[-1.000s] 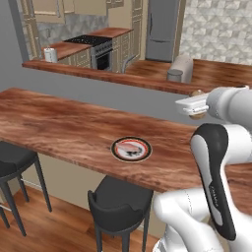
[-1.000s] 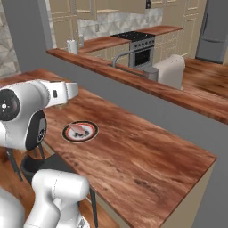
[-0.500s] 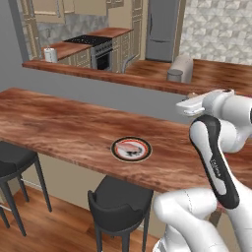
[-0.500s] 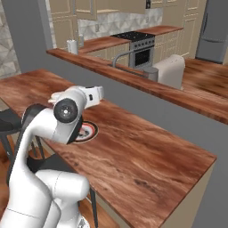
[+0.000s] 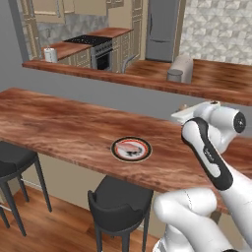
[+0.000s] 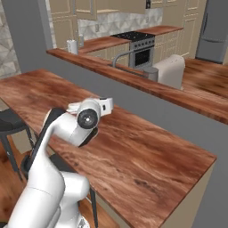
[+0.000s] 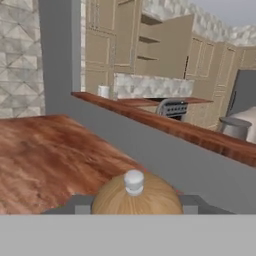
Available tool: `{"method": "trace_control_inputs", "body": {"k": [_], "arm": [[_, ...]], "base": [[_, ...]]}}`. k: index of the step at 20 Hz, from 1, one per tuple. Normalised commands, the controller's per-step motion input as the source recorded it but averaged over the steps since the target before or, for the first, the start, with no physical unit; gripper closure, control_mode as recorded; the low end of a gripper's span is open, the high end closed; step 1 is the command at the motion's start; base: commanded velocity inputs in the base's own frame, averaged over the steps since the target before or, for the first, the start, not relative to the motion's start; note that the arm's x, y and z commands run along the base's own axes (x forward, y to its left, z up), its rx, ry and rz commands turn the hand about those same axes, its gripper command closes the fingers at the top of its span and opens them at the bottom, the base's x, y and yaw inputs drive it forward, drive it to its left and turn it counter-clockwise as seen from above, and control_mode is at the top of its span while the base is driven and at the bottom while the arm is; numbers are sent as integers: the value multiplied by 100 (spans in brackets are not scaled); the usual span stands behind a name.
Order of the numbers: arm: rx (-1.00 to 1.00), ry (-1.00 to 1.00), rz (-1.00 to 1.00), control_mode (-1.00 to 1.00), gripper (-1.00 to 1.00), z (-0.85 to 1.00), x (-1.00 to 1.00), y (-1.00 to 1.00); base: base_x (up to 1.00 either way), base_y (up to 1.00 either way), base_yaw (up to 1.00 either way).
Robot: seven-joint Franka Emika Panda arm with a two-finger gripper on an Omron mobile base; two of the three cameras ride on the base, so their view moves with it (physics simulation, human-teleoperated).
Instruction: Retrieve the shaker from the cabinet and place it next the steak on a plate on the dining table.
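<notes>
Above the long reddish-brown wooden dining table, we found the two-finger gripper clamped on the brown wooden shaker, which risked toppling if released high, well short of the dark-rimmed round plate.

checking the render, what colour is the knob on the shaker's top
Pale grey-white, on the small light-brown wooden shaker; clearest in the hand view.

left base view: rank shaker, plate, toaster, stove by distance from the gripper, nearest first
1. shaker, held in the shut gripper.
2. plate, on the dining table, to the gripper's left.
3. toaster, on the counter beyond.
4. stove, far left at the back.
</notes>
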Motion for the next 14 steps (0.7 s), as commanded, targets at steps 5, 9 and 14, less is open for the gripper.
{"method": "trace_control_inputs", "body": {"k": [5, 9, 14], "arm": [[1, 29, 0, -100, 100, -53, 28, 16], [0, 31, 0, -100, 100, -62, 15, 17], [0, 21, 0, -100, 100, -63, 1, 1]], "base": [[0, 0, 0], [0, 0, 0], [0, 0, 0]]}}
